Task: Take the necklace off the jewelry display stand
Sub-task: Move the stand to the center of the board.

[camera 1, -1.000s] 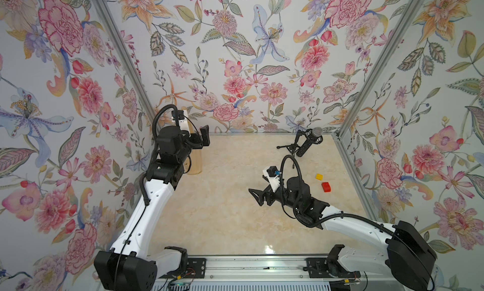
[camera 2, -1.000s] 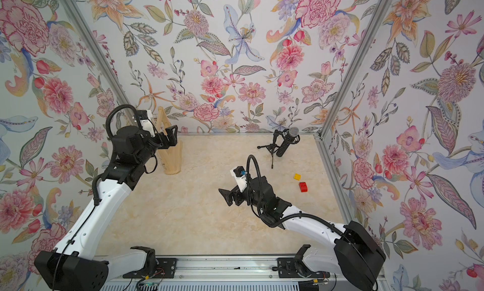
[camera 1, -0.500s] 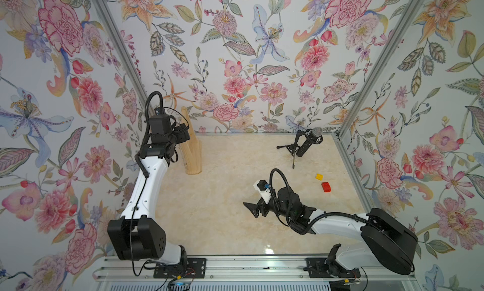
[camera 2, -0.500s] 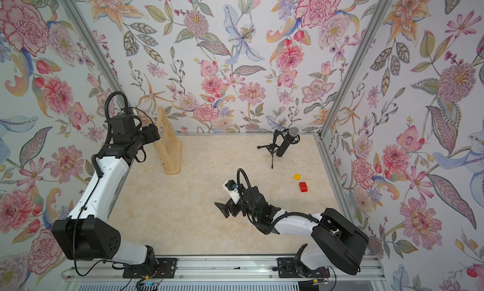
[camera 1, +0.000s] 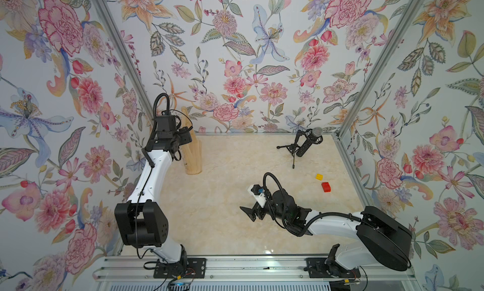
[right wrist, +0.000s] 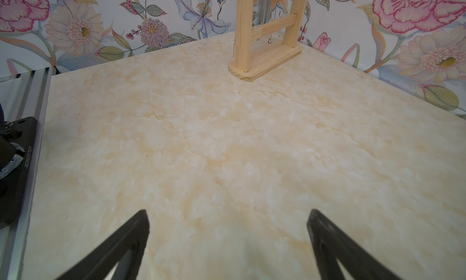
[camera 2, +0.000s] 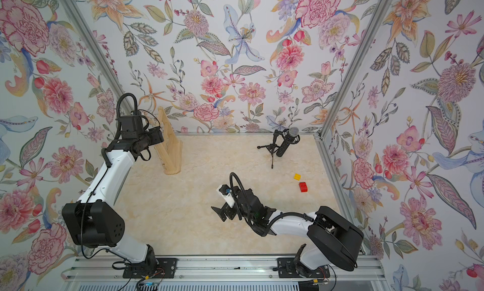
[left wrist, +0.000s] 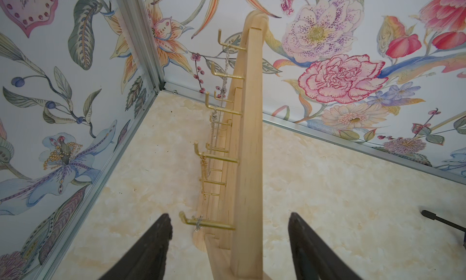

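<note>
My left gripper is spread. Its 2 black fingers straddle the near end of the jewelry display stand without touching it. The wooden post runs between them, closer to 1 finger. The nearest brass peg, with a scrap of chain on it, fills the gap toward the other finger.

The necklace, a thin silver chain, hangs from pegs farther along the stand. It is on the side facing the wall at 9 o'clock. A gold chain hangs between it and my fingers, and more pegs jut out there too. That wall and the corner frame stand near the peg side.

In both top views the stand sits at 10 o'clock on the table, near the back corner. My left gripper is at its upper part.

My right gripper is also spread and holds nothing. It hovers over bare marbled tabletop near the middle, well apart from the stand. It faces the stand's base.

A black microphone on its tripod stands at 1 o'clock. A yellow brick and a red brick lie just beside each other at 3 o'clock.
</note>
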`<move>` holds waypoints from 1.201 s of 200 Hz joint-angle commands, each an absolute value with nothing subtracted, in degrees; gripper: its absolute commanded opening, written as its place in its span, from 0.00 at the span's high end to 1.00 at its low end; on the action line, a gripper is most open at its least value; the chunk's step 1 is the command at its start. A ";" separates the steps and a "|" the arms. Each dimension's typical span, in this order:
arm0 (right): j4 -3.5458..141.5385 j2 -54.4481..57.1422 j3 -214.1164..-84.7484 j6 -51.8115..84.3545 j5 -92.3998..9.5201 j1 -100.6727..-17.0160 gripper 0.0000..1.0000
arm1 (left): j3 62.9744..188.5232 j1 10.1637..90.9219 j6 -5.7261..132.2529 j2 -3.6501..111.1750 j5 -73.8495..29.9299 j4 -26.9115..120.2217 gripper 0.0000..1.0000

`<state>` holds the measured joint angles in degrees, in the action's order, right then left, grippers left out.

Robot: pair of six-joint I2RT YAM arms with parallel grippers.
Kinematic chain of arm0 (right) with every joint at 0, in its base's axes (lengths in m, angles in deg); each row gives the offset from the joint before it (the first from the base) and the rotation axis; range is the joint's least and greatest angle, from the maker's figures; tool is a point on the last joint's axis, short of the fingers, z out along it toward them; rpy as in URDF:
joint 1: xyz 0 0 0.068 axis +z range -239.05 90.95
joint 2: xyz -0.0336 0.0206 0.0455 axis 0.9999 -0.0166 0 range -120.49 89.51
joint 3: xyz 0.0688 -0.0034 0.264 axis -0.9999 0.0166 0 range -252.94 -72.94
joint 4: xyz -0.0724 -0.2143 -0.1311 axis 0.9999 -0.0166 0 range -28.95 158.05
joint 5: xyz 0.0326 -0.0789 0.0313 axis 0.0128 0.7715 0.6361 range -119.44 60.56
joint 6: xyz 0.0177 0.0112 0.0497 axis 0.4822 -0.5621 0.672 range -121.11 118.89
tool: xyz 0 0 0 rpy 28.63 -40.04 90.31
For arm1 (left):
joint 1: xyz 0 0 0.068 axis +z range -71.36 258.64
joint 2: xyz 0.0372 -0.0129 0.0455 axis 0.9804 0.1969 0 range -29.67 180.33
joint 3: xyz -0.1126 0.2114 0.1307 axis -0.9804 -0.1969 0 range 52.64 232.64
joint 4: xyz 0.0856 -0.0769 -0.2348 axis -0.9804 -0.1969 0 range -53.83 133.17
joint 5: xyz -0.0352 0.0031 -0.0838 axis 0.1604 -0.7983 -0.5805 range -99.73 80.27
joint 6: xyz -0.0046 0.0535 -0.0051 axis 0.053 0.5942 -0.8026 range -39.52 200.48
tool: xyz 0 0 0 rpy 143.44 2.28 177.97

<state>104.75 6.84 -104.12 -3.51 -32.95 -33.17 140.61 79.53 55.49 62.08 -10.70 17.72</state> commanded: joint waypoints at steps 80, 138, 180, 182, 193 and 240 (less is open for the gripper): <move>103.82 6.56 -105.64 -5.72 -31.15 -32.42 0.00 | 141.30 74.81 51.30 62.57 -8.25 17.67 0.40; 103.02 6.19 -106.16 -5.86 -30.57 -32.30 0.00 | 141.70 71.07 48.86 63.47 -9.70 19.22 0.40; 102.69 6.00 -106.36 -5.86 -30.40 -32.25 0.00 | 143.38 68.14 47.58 65.07 -9.50 19.38 0.37; 102.68 5.99 -106.45 -5.86 -30.36 -32.24 0.00 | 143.36 68.00 47.54 65.10 -9.48 19.38 0.37; 102.50 5.96 -106.43 -5.86 -30.32 -32.22 0.00 | 143.48 67.45 47.03 65.41 -9.46 19.65 0.36; 102.23 5.98 -106.60 -5.86 -30.02 -32.22 0.00 | 144.57 65.51 44.79 66.12 -10.40 20.71 0.26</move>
<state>102.31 6.55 -104.84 -4.91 -30.85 -32.75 141.98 66.83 47.27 65.33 -9.54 18.97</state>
